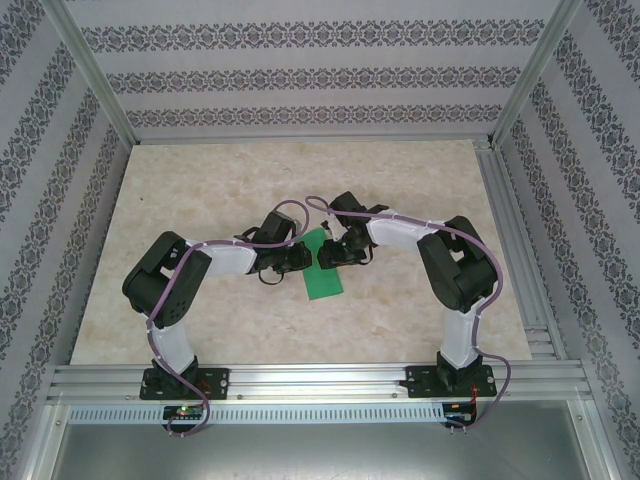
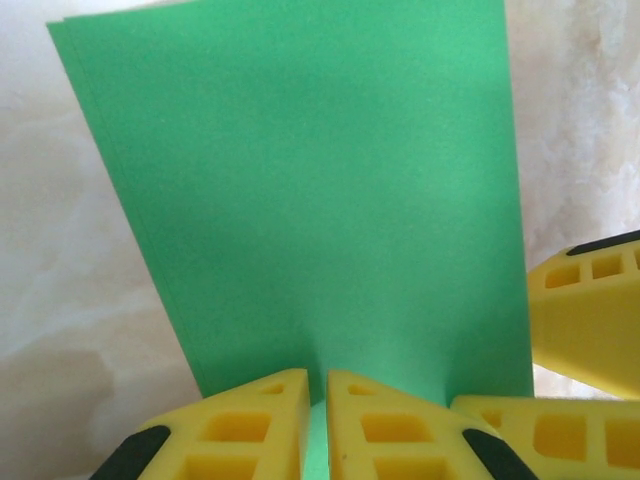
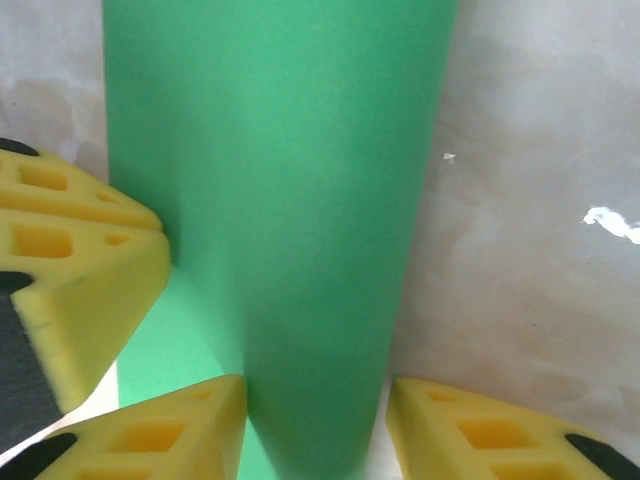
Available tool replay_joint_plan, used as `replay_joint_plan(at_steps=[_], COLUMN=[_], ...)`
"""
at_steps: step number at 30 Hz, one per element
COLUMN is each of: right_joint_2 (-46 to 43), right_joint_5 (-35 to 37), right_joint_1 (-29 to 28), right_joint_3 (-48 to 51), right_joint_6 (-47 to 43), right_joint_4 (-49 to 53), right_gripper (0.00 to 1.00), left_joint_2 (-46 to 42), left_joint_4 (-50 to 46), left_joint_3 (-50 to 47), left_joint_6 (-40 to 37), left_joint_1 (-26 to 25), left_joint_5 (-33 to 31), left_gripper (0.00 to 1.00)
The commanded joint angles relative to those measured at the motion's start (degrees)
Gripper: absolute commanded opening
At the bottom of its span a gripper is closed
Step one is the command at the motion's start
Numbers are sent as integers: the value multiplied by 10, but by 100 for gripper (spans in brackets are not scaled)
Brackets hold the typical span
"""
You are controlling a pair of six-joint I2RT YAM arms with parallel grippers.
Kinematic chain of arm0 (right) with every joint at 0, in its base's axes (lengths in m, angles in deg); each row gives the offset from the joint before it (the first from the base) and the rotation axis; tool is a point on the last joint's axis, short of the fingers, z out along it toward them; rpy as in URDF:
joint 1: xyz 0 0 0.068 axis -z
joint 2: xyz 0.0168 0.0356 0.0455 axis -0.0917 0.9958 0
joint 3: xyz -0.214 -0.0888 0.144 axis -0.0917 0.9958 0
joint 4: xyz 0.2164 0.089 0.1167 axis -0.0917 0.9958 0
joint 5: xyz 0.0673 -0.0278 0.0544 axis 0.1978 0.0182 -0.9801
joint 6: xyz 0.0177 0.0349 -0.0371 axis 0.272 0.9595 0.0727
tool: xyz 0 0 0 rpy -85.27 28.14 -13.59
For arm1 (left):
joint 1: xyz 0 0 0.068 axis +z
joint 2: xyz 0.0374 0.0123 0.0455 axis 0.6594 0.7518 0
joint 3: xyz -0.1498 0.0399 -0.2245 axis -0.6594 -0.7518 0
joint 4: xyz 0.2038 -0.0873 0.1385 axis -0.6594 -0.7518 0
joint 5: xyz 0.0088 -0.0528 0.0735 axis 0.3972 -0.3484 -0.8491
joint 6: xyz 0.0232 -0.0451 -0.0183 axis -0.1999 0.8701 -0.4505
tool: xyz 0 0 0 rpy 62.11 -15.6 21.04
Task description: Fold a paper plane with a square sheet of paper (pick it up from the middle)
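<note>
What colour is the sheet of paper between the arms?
The sheet of paper is plain bright green, clearest in the left wrist view.

Seen from above, we lose the middle of the square sheet of paper (image 1: 325, 280) under the left pincer (image 1: 302, 258) and right pincer (image 1: 326, 253), its folds too small to read, while ahead of the left pincer its far right corner is cut off, and between the right pincer's fingers it blurs, leaving that grip unclear.
</note>
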Motion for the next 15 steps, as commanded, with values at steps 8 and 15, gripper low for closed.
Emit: replay_joint_plan(at_steps=[8,15], right_joint_2=[-128,-81], right_joint_5=[-9,-70], right_joint_1=[19,-5], right_joint_3=[55,43], right_joint_6=[51,63], right_joint_4=[-75,-96], right_gripper=[45,29], left_joint_2=[26,27], left_joint_4=[-48,-49], left_joint_3=[-13,-13], left_joint_6=[-12,-10], left_joint_1=[-11,-11], left_joint_5=[-32,-34], left_gripper=[15,14])
